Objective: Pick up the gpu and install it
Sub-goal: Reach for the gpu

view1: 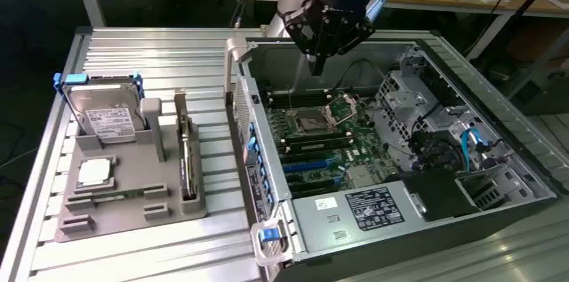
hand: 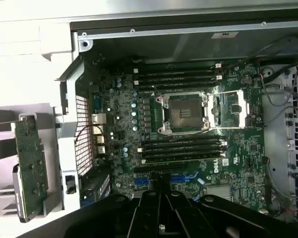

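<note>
The gpu (view1: 185, 157) stands on edge in a slot of the grey holder (view1: 133, 217), at the exterior view's left, outside the computer case. In the wrist view the gpu (hand: 30, 168) shows as a green circuit board beside the case wall. My gripper (view1: 316, 67) hangs above the back of the open case, well away from the card. Its fingers are shut together with nothing between them. Seen from the wrist, the gripper (hand: 161, 192) sits over the motherboard (hand: 188, 144) near the blue expansion slots (hand: 185, 177).
The open computer case (view1: 266, 182) lies on the slatted metal table with its motherboard (view1: 322, 142) exposed. A silver hard drive (view1: 106, 114) in a blue frame and a processor (view1: 93, 172) sit in the grey holder. Drive cages and cables (view1: 444, 142) crowd the case's right side.
</note>
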`<move>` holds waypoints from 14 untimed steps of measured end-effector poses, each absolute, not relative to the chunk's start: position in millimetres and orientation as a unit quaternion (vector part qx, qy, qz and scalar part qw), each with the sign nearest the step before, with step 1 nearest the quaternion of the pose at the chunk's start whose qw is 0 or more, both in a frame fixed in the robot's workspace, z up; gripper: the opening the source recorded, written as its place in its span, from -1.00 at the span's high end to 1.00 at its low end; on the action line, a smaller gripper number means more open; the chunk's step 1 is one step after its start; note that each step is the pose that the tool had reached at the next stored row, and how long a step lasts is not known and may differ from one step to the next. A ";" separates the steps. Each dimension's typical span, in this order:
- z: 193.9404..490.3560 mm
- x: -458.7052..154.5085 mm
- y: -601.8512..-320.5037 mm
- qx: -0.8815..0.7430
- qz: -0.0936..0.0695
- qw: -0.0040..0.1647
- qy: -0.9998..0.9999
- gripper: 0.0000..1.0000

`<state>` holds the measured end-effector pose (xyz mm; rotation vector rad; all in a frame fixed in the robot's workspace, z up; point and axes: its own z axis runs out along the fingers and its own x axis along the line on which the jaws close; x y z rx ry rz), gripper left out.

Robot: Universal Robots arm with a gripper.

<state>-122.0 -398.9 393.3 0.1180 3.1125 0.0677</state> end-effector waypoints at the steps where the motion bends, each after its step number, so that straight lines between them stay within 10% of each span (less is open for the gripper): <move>1: 393.3 -122.0 -398.9 0.038 0.022 0.013 0.999 0.79; 14: 392.3 -125.2 -398.9 0.038 0.022 0.009 0.999 0.79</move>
